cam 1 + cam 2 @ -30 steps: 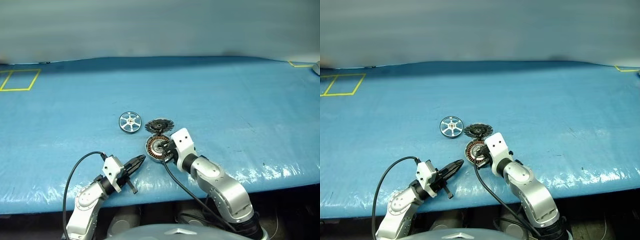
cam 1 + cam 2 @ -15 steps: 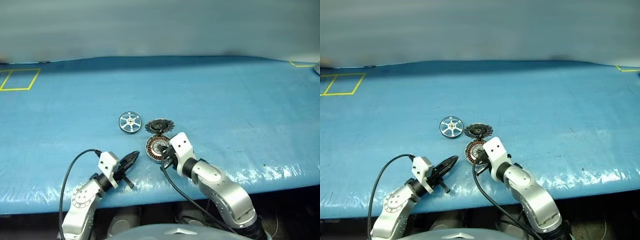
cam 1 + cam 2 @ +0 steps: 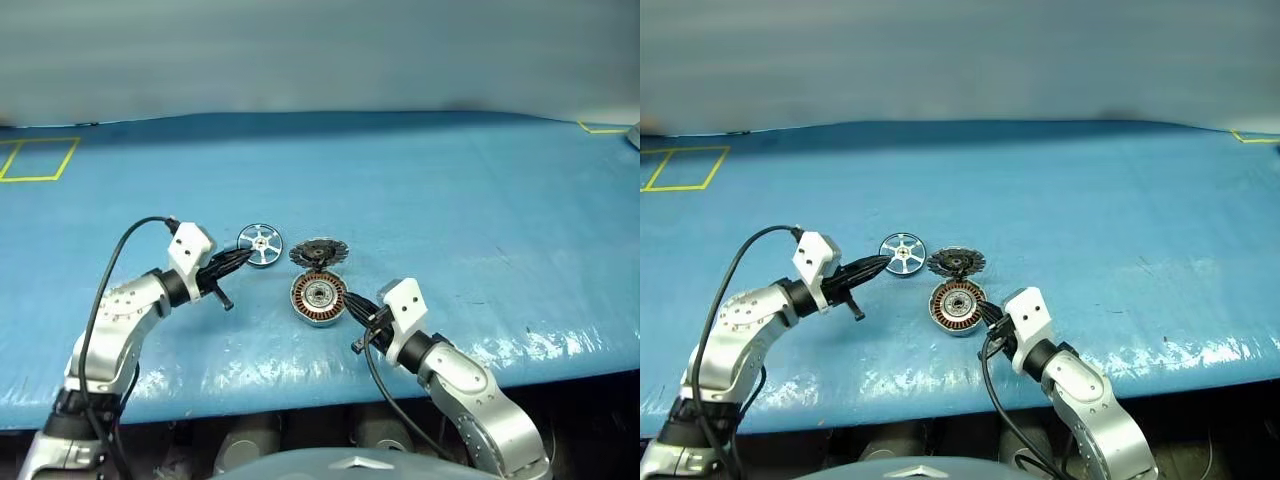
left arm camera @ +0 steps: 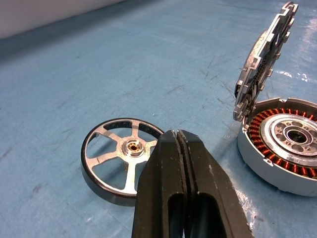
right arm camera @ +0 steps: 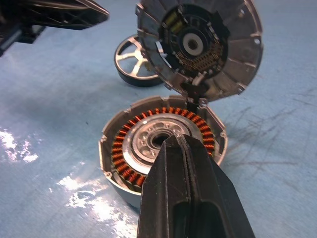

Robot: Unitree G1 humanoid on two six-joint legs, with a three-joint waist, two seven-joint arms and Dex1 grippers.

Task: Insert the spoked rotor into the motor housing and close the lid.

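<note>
Spoked rotor (image 3: 260, 244) lies flat on the blue table cover (image 3: 450, 200), untouched, at about ten o'clock from the motor housing (image 3: 318, 299) and just apart from it. Housing sits open, copper windings showing around the hub; the lid (image 3: 318, 252) stands propped up at its twelve o'clock edge, seemingly hinged there, inner face toward me. My left gripper (image 3: 237, 260) hovers at the rotor's eight o'clock rim, fingers pressed together, gripping nothing; the left wrist view shows the tips just over the near rim (image 4: 119, 163). My right gripper (image 3: 991, 317) sits at four o'clock of the housing, just beside its wall, also pinched closed and empty. As I read it, the step in hand is the pick of the rotor, and nothing of the task is done yet. To do it well I would spread the left fingers before coming down, straddle the rim or a spoke rather than the hub, and keep the wheel level on the lift so it drops square over the housing's hub. Risks I see: the thin rim skating on the slick cover, and the carry path brushing the raised lid and knocking it shut early. The right gripper could steady the housing wall.
</note>
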